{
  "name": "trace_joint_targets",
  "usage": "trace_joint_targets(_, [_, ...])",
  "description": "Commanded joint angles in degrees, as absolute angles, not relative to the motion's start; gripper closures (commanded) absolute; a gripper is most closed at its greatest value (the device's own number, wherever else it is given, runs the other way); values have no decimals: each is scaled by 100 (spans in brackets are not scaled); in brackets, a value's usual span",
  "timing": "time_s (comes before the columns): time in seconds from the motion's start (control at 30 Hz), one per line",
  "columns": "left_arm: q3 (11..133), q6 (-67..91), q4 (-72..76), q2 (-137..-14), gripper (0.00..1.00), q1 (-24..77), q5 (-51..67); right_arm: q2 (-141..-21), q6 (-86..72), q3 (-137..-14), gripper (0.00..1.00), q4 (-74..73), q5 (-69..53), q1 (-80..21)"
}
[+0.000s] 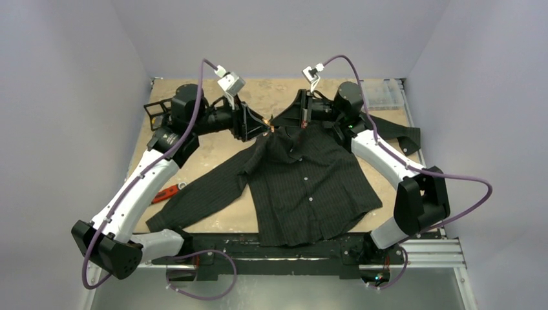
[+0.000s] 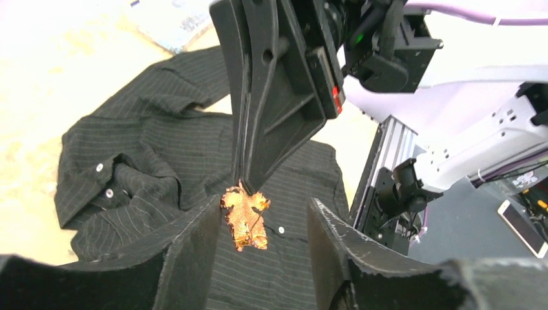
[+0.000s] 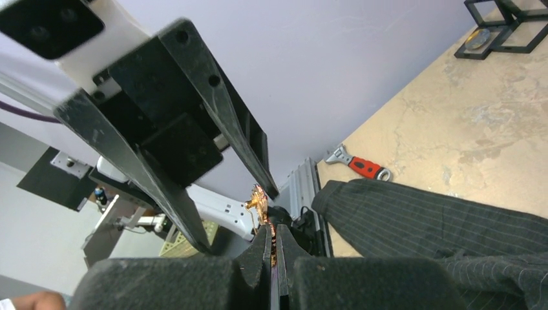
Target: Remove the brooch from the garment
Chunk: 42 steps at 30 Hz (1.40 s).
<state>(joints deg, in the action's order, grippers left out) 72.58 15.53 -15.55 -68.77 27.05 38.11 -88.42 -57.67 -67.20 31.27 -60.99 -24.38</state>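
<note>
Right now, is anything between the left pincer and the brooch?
Nothing visible. The brooch sits in the gap of the open left pincer, not gripped by it. The right pincer, shut on the brooch's upper end, reaches in from above, and the garment lies behind.

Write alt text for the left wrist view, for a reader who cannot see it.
A gold, leaf-like brooch is pinched at its top by the right gripper's shut fingers, over a black pinstriped shirt with white buttons. The left gripper's own fingers stand open on either side of it.
</note>
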Motion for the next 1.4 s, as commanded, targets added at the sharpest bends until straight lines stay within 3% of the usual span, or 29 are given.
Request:
trace_joint_targets(0.0, [7931, 1908, -1076, -6738, 48, 2281, 4182, -8581, -5172, -6999, 100, 2824, -5959, -2417])
trace_joint_targets(0.17, [8682, 2238, -2181, -7025, 42, 1266, 5032, -8392, -3720, -7357, 100, 2065, -5546, -2321])
trace_joint_targets(0.3, [8694, 1530, -3017, -6870, 42, 1100, 5202, -8122, -1986, -7668, 100, 1555, -4888, -2349])
trace_joint_targets(0.67, [8273, 2195, -2531, -6752, 41, 1099, 5903, -6935, 2605, -7049, 100, 1556, -3902, -2875])
trace_joint_targets(0.8, [8301, 2529, -2302, -6833, 41, 1099, 6005, -6642, 3562, -6632, 100, 1740, -3712, -3081])
trace_joint_targets(0.87, [8234, 2025, -2212, -6640, 41, 1211, 5769, -6552, 3913, -6504, 100, 1804, -3534, -3185])
trace_joint_targets(1.07, [7822, -2159, -2469, -5848, 47, 2426, 4013, -6475, 4325, -6440, 100, 1644, -3665, -3308])
trace_joint_targets(1.37, [7643, -3535, -1729, -5980, 56, 3320, 3024, -6421, 4306, -6517, 100, 1217, -3814, -3461])
